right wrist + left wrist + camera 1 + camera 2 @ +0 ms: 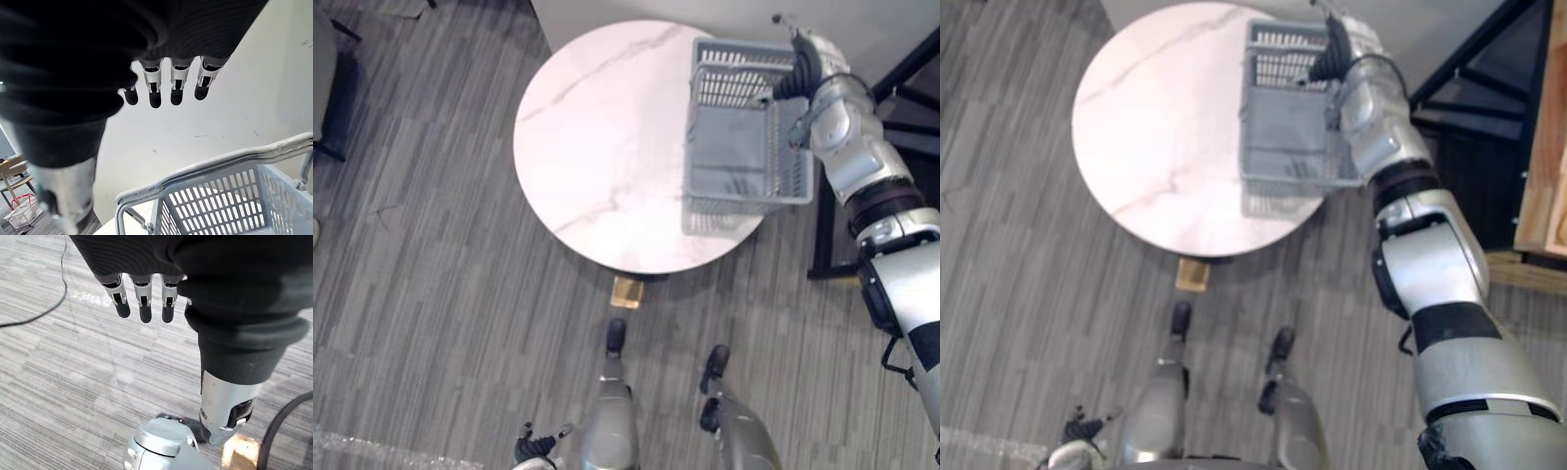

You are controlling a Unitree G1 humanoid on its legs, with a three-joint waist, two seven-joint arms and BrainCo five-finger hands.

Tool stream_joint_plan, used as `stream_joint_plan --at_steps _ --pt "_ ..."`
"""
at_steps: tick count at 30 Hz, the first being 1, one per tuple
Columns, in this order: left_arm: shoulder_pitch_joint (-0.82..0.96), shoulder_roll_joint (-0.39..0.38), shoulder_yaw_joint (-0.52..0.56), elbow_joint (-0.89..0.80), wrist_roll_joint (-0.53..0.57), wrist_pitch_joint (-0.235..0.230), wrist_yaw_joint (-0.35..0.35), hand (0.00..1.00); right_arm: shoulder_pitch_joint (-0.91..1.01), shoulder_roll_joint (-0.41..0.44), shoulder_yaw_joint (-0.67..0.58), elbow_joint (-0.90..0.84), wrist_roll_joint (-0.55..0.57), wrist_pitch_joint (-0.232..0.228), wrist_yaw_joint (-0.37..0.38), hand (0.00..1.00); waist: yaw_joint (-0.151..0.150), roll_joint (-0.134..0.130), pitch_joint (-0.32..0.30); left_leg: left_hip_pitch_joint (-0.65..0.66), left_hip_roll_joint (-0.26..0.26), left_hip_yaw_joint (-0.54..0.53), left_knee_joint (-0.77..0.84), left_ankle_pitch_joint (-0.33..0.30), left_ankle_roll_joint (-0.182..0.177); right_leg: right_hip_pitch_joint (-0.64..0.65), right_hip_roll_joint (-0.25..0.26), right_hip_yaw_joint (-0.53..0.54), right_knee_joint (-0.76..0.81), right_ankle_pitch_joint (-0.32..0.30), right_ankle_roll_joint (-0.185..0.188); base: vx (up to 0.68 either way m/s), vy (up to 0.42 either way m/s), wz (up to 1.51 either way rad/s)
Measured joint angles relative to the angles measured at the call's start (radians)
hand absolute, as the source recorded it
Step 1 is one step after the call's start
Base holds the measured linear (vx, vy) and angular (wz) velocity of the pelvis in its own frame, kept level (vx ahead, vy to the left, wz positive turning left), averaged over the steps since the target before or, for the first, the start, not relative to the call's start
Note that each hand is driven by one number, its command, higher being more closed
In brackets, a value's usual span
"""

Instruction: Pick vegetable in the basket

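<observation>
My right hand (177, 87) hangs loose and empty just above the basket's (736, 210) far rim. My left hand (144, 303), also loose and empty, is far from the basket.

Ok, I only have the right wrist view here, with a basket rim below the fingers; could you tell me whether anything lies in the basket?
Observer: From the eye views the basket looks empty; I see no vegetable in it.
Operator: Thank you. Where does it stand?
Observer: On the round table, at the edge on the robot's right.
Operator: And where is the left hand, please?
Observer: The left hand hangs low over the floor beside the robot, fingers straight, holding nothing.
</observation>
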Motion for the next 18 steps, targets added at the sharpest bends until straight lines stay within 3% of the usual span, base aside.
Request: stream_joint_plan --at_steps 9,18 --pt "-0.028 0.001 -0.033 -0.008 0.000 -0.009 0.007 0.00 -0.099 -0.132 -0.001 0.030 0.025 0.014 -0.015 0.00 -0.005 0.021 0.066 -0.087 -0.008 -0.012 -0.001 0.014 0.004 -0.071 -0.001 -0.002 -0.031 0.028 -0.001 0.00 0.000 0.00" --pt "-0.030 0.001 -0.073 -0.007 -0.038 -0.010 0.026 0.00 -0.128 -0.133 0.016 0.058 0.030 0.022 -0.034 0.00 -0.005 0.025 0.069 -0.123 -0.010 -0.017 -0.001 0.016 0.001 -0.104 -0.001 -0.002 -0.041 0.028 0.000 0.02 -0.001 0.00"
